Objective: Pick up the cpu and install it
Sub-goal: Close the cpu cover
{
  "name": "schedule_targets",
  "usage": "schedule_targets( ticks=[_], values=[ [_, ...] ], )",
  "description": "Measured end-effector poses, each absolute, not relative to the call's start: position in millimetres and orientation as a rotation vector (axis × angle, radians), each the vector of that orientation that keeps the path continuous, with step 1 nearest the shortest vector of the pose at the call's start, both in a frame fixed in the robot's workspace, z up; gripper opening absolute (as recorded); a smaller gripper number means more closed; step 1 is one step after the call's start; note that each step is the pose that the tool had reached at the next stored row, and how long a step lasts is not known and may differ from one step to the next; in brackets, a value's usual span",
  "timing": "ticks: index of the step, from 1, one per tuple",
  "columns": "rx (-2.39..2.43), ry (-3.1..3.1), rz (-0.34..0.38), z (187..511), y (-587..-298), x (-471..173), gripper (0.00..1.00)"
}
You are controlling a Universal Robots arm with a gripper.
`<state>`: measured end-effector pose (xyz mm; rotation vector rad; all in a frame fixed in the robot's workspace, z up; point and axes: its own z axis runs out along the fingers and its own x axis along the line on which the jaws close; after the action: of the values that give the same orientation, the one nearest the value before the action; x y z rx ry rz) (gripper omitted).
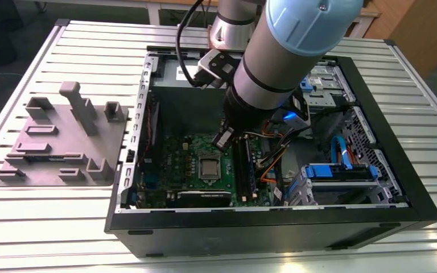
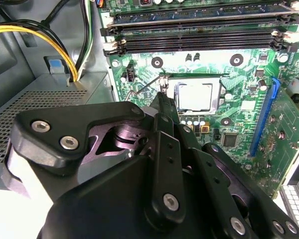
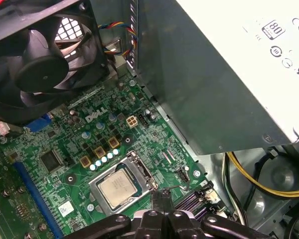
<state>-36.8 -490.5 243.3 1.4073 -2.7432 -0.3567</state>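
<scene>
Cpu [image 2: 194, 96] sits flat in the socket [image 2: 220, 94] on the motherboard [image 2: 244, 82], just past the claw [image 2: 162, 97] tips. Claw's pressed together, right beside the socket edge, not touching the chip.

The cpu [image 3: 120, 188] had a pale silvery metal top, matt rather than mirror-bright. The motherboard [image 3: 65, 144] around it was green and faintly glossy. The gripper [image 2: 162, 95] was matt black, its screw heads [image 2: 170, 201] bright metal. The fan [image 3: 40, 64] was black plastic with a soft sheen. The power supply [image 3: 214, 89] was flat grey sheet metal with a white paper label [image 3: 284, 45]. The case [image 1: 279, 233] looked like black painted metal, the table [image 1: 52, 227] like ribbed pale metal. The arm [image 1: 279, 57] was smooth grey, capped in glossy light blue.
</scene>
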Motion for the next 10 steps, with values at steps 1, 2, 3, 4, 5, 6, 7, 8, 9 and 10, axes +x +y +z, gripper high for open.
schedule_targets(
  ticks=[1,2,3,4,5,6,7,8,9,10],
  values=[
    [1.407,-2.743,-0.357,243.3,-490.5,-36.8,0.11],
    [1.407,-2.743,-0.357,243.3,-490.5,-36.8,0.11],
    [1.407,-2.743,-0.357,243.3,-490.5,-36.8,0.11],
    [1.407,-2.743,-0.357,243.3,-490.5,-37.0,0.11],
    [1.407,-2.743,-0.357,243.3,-490.8,-38.4,0.11],
    [1.407,-2.743,-0.357,243.3,-491.1,-40.6,0.11],
    [1.407,-2.743,-0.357,243.3,-491.7,-42.8,0.11],
    [1.407,-2.743,-0.357,243.3,-492.8,-44.9,0.11],
    [1.407,-2.743,-0.357,243.1,-494.6,-45.9,0.11],
    [1.408,-2.743,-0.357,243.1,-498.1,-46.4,0.11]
  ],
)
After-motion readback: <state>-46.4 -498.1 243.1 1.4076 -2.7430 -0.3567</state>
